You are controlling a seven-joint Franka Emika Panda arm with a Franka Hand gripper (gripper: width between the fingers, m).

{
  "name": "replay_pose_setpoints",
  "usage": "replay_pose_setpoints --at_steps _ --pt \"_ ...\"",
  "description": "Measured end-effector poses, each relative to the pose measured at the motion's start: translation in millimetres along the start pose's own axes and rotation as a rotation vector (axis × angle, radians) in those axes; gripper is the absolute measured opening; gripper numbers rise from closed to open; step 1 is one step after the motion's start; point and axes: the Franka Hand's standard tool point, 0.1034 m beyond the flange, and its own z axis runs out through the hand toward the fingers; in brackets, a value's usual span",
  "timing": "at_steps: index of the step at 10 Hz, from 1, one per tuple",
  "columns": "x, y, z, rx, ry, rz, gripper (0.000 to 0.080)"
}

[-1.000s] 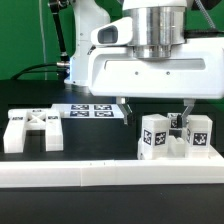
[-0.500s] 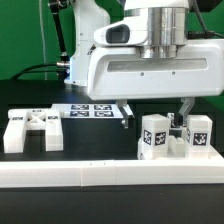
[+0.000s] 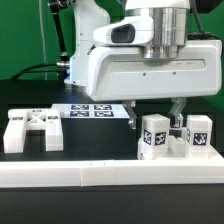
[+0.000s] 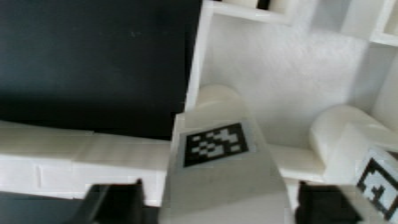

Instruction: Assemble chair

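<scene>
My gripper (image 3: 153, 113) hangs over a group of white chair pieces at the exterior view's right. Its two dark fingers straddle an upright blocky piece with a black-and-white tag (image 3: 153, 136). They are open, with a small gap on each side. In the wrist view the same tagged piece (image 4: 217, 150) runs between the fingers (image 4: 116, 205), and the gripper (image 4: 217, 207) is centred on it. A second tagged block (image 3: 198, 135) stands just to the right; it also shows in the wrist view (image 4: 347, 135). Another white chair piece with a cross-braced top (image 3: 30, 130) lies at the left.
The marker board (image 3: 95, 110) lies flat behind the pieces, in the middle. The long white border frame (image 3: 100, 176) runs along the front edge. The robot's white body fills the upper part of the exterior view. The table surface is black.
The two fingers have drawn closer together around the upright tagged piece; the left finger moved right and the right finger moved left. The pieces have not moved.
</scene>
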Motion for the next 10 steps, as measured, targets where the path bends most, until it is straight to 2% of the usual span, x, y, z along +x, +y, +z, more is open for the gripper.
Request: replay_pose_setpoints --at_steps 1,2,5,10 --pt "0.1 0.1 -0.1 0.0 0.0 0.0 0.0289" --pt "0.1 0.1 -0.1 0.0 0.0 0.006 0.0289" --pt "-1.6 1.1 -0.2 0.012 -0.009 0.331 0.0289" --pt "-16.5 13.2 -2.2 -0.016 -0.077 0.651 0.0301"
